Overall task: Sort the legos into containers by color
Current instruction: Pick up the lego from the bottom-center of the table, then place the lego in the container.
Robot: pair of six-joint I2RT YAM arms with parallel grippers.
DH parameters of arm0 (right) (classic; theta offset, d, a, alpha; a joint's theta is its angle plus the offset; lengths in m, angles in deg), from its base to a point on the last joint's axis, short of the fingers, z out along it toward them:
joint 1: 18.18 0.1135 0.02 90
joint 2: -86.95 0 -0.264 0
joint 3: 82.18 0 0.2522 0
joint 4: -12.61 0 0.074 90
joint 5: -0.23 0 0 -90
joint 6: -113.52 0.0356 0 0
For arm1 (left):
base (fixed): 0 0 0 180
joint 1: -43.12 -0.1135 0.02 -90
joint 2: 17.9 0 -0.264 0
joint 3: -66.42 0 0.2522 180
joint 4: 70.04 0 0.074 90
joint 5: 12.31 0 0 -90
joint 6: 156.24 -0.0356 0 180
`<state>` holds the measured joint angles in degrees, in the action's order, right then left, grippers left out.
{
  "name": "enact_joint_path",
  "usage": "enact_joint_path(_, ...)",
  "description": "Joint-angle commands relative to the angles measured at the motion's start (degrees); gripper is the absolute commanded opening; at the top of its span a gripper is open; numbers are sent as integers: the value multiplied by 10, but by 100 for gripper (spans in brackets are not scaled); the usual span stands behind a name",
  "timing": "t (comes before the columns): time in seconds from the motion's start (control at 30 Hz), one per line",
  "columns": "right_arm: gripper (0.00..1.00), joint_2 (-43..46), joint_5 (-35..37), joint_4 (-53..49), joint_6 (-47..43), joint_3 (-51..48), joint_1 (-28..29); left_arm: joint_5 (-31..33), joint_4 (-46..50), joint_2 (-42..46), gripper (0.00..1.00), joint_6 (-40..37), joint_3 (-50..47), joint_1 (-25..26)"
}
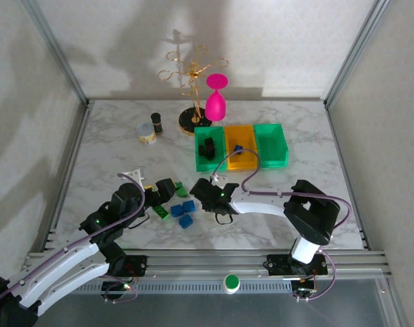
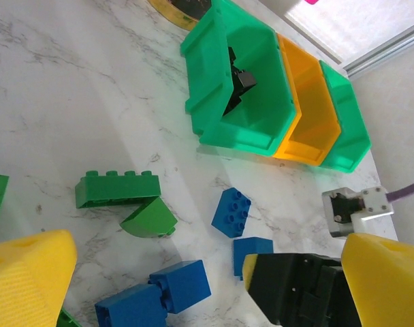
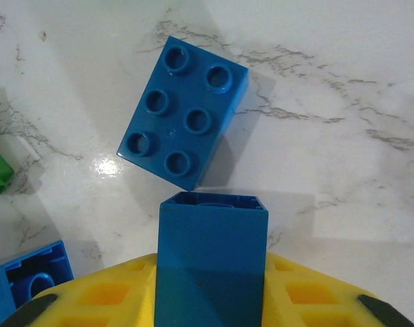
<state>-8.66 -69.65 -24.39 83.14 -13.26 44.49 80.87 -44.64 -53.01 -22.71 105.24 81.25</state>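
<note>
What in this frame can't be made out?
Top view: black bricks in the left green bin are too small to count.
Left wrist view: the floor of the orange bin is hidden behind that green bin's wall.
Right wrist view: the near end of the upright blue brick is cut off by the bottom edge.

You've got 3 bins (image 1: pixel 248 136) in a row mid-table, loose legos (image 1: pixel 178 209) in front & left of them, more in the left bin (image 1: pixel 210 167), jar (image 1: pixel 156 122) beside tin (image 1: pixel 146 133) back-left
</note>
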Motion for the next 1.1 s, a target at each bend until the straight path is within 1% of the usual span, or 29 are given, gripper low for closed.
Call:
enact_joint_path(0.0, 35, 52, 32, -39, 1, -14, 6, -15, -14, -4, 100, -2, 23, -4)
enact_joint_path(0.1, 35, 93, 49, -69, -5, -12, -1, -22, -25, -14, 100, -2, 29, -4)
enact_joint_path(0.2, 35, 137, 48, -77, -36, -12, -30, -28, -45, -31, 100, -4, 35, -4)
enact_joint_path(0.3, 35, 169, 35, -72, -92, -3, -87, -34, -69, -55, 99, -4, 44, -4)
enact_joint_path(0.4, 36, 167, 4, -47, -171, 17, -160, -36, -97, -83, 100, -1, 53, -5)
enact_joint_path(0.5, 36, 137, -36, 2, -239, 37, -222, -33, -121, -110, 100, 0, 61, -4)
enact_joint_path(0.63, 36, 75, -61, 42, -300, 85, -273, -28, -143, -143, 100, -1, 76, -4)
enact_joint_path(0.7, 36, 31, -84, 51, -325, 120, -296, -24, -151, -156, 100, -5, 83, -4)
enact_joint_path(0.77, 35, -10, -82, 56, -336, 150, -311, -20, -156, -164, 100, -7, 90, -5)
enact_joint_path(0.9, 35, -68, -103, 79, -355, 184, -339, -13, -156, -177, 99, -14, 103, -5)
enact_joint_path(1.0, 34, -102, -96, 83, -369, 207, -350, -7, -154, -183, 100, -18, 107, -6)
enact_joint_path(1.07, 33, -114, -110, 111, -387, 203, -358, 3, -153, -186, 100, -20, 108, -6)
